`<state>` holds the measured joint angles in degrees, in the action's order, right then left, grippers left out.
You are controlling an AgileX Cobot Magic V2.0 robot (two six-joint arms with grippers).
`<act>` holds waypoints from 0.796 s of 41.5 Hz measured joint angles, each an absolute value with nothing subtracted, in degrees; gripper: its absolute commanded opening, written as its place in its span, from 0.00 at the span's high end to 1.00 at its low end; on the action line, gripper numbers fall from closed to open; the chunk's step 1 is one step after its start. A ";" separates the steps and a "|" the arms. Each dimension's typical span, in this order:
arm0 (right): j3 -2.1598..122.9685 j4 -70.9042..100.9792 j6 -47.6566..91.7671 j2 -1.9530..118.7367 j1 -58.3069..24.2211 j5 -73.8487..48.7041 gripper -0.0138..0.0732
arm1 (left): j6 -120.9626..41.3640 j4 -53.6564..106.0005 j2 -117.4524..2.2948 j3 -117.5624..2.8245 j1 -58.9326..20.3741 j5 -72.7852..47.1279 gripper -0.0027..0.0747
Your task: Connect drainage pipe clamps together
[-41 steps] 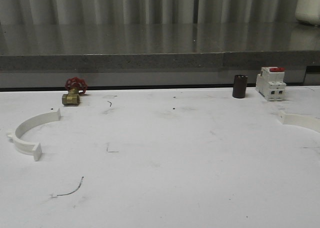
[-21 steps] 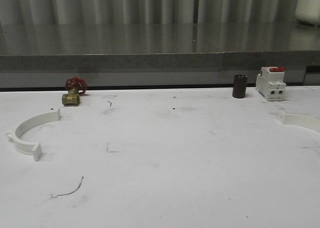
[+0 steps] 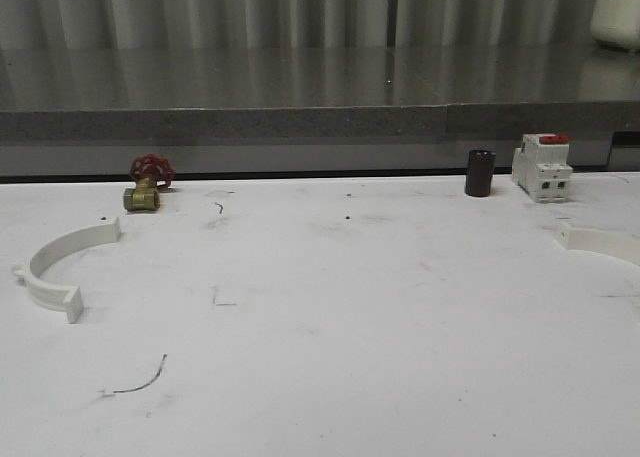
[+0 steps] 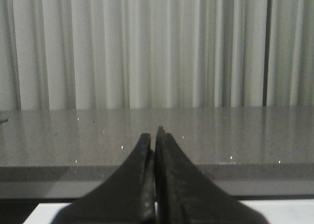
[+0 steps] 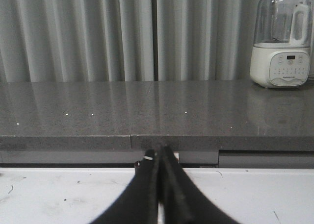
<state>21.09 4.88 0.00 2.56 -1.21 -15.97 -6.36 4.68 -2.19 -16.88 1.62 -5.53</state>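
Both claws read closed and empty on my wrist feeds: left gripper (image 4: 155, 136), right gripper (image 5: 158, 153), fingers pressed together, aimed at the grey counter (image 3: 300, 122). Front feed, left to right: left clamp (image 3: 58, 267), valve (image 3: 147, 183), dark cylinder (image 3: 480, 173), breaker (image 3: 541, 166), right clamp (image 3: 598, 241) cut off by the edge. How far the claws are from either clamp, I cannot tell.

White clamp halves (image 3: 58, 265) (image 3: 600, 242) on scuffed white table (image 3: 330, 317). Red-handled brass valve (image 3: 147, 183) at 10 o'clock; dark brown cylinder (image 3: 480, 172), red-topped white breaker (image 3: 542, 166) at 2 o'clock. Grey speckled counter (image 3: 300, 97), pale pleated curtain (image 3: 250, 12).
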 measured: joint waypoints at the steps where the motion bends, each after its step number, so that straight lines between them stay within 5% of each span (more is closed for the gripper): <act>1: 23.61 4.88 0.00 4.18 -1.21 -17.54 0.98 | -6.36 4.68 -3.58 -19.63 1.62 -7.22 0.99; 10: 38.36 4.88 0.00 20.73 -1.21 -30.27 0.98 | -6.36 4.68 -18.82 -35.74 1.62 -24.08 0.99; 30: 38.49 4.74 0.00 38.01 -1.21 -35.62 0.97 | -6.36 5.18 -32.45 -35.61 1.62 -29.81 0.99; 33: 38.49 3.76 0.00 39.20 -1.21 -36.75 0.86 | -6.36 5.31 -33.15 -35.61 1.62 -29.81 0.99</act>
<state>38.49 3.76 0.00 39.20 -1.21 -36.75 -6.36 5.31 -33.15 -35.61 1.62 -29.81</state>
